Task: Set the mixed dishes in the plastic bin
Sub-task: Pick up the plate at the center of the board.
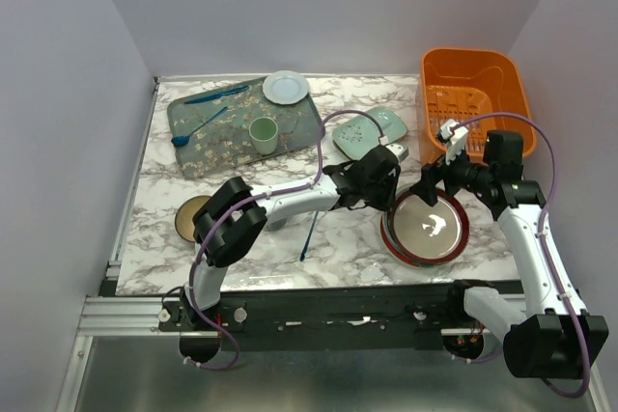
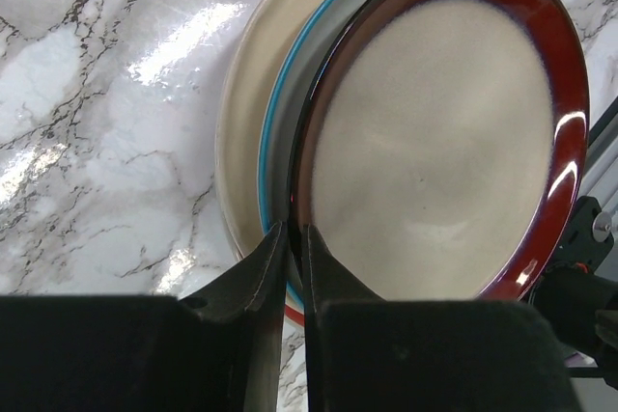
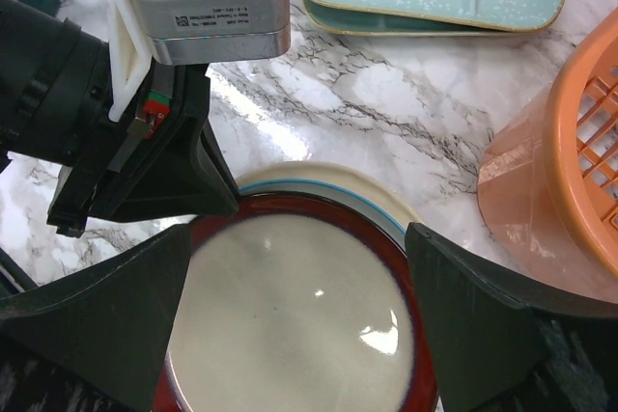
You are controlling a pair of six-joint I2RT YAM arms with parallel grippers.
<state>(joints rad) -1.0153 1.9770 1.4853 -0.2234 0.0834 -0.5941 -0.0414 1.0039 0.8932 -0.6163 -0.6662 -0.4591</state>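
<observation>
Two arms meet over a stack of plates [image 1: 425, 229] at the front right of the tabletop [image 1: 338, 248] in the overhead view. The orange bin [image 1: 470, 52] stands at the far right corner, apart from the stack. A pale-green divided dish [image 1: 367, 132] lies to its left, a floral tray [image 1: 208, 147] further left, and a tan bowl [image 1: 190, 217] near the left edge.

From the left wrist, the left end effector [image 2: 293, 233] is pinched to a thin slit on the near rim of the red-rimmed plate [image 2: 435, 142]. That plate tops a blue-edged plate [image 2: 273, 113] and a cream plate [image 2: 241, 123].

From the right wrist, the right end effector [image 3: 299, 267] is spread wide, one finger on either side of the top plate, gripping nothing. The bin's wall shows at the right edge.
</observation>
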